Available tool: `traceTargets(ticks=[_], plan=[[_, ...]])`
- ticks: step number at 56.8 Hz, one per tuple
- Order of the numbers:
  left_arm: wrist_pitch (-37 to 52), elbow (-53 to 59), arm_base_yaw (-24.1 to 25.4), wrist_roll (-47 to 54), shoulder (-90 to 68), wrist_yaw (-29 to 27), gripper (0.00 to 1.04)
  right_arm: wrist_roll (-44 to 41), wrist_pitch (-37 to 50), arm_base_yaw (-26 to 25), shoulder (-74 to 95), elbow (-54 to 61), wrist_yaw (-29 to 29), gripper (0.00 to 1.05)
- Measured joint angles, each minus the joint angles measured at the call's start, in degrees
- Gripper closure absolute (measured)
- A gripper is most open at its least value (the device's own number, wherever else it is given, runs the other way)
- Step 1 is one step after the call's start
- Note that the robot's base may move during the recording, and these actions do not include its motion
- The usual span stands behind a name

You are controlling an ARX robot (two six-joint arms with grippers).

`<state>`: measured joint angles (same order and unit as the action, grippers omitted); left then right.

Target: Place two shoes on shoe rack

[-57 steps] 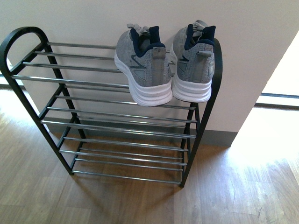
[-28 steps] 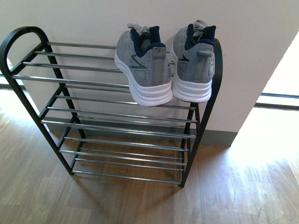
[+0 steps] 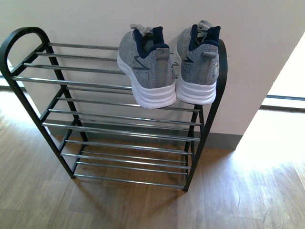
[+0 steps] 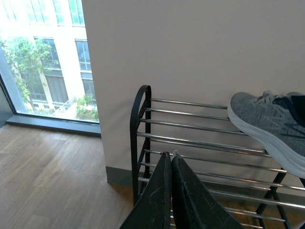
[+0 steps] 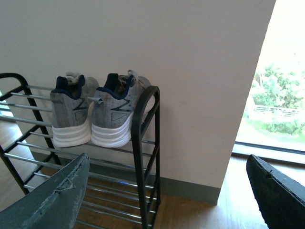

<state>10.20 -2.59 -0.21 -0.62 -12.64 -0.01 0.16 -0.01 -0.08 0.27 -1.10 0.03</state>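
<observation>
Dark-padded jaws of the left gripper (image 4: pixel 170 155) are pressed together, holding nothing; the right gripper (image 5: pixel 167 160) has its jaws spread wide, also empty. Beyond them, the two shoes (image 3: pixel 147 71) sit side by side, heels outward, on the top tier of the shoe rack (image 3: pixel 119 131), at its right end by the wall (image 3: pixel 86 19).

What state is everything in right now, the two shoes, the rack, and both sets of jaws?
Left shoe: upright on the rack's top tier, heel facing the robot.
Right shoe: upright beside it, at the rack's right end.
Shoe rack: standing against the wall, lower tiers bare.
Left gripper: jaws shut, holding nothing.
Right gripper: jaws wide open, holding nothing.
</observation>
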Motion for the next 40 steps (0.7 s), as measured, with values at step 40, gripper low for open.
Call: traceTargets(ticks=[40], plan=[[-10.2,1.8,0.0,0.0,11.7,0.0,1.04,0.0,0.0,0.0,0.0,0.0,0.0,0.09]])
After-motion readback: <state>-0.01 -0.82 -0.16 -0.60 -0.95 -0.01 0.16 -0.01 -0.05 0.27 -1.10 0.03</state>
